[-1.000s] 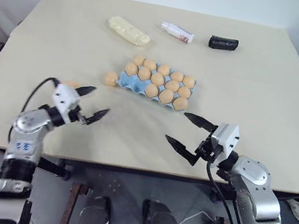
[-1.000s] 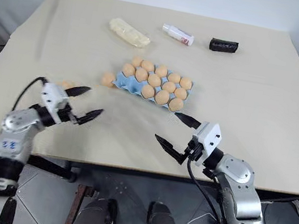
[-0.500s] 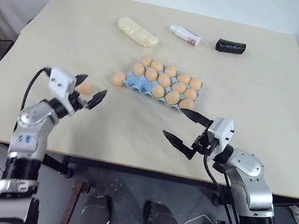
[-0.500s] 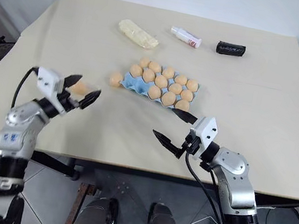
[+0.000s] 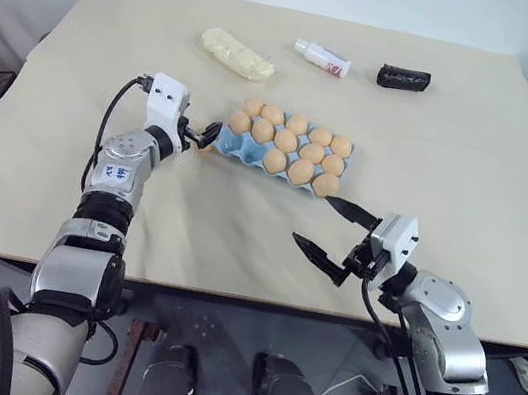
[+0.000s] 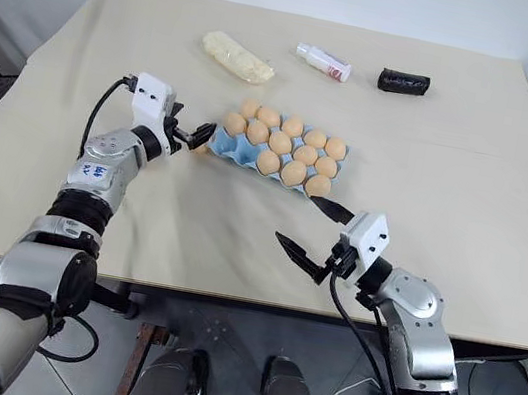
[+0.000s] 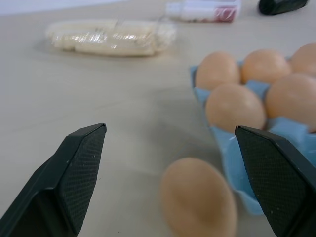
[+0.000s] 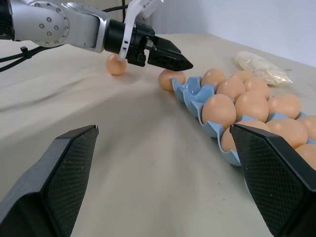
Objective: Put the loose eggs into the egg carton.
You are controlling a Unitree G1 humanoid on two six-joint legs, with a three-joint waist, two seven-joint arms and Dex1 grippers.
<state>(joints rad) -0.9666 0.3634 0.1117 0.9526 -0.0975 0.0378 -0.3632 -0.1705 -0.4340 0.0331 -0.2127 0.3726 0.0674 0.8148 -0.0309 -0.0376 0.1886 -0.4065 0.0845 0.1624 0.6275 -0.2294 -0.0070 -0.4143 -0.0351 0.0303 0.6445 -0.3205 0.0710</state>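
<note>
The light blue egg carton (image 5: 235,149) lies mid-table, its cups holding several tan eggs. One loose egg (image 7: 197,203) rests on the table just off the carton's left end. My left gripper (image 5: 203,135) is open and reaches level toward it, with a finger on each side of the egg and no contact. A second loose egg (image 8: 117,64) sits on the table beyond my left arm. My right gripper (image 5: 313,219) hangs open and empty over the near table, in front of the carton's right end.
At the table's far side lie a pale yellow wrapped lump (image 5: 232,53), a small white bottle (image 5: 320,57) and a black roll (image 5: 404,78). The table's front edge runs just under my right gripper.
My left arm has stretched forward and right, from the near left of the table up to the egg beside the carton. The right gripper has kept still. The camera view shifted a little.
</note>
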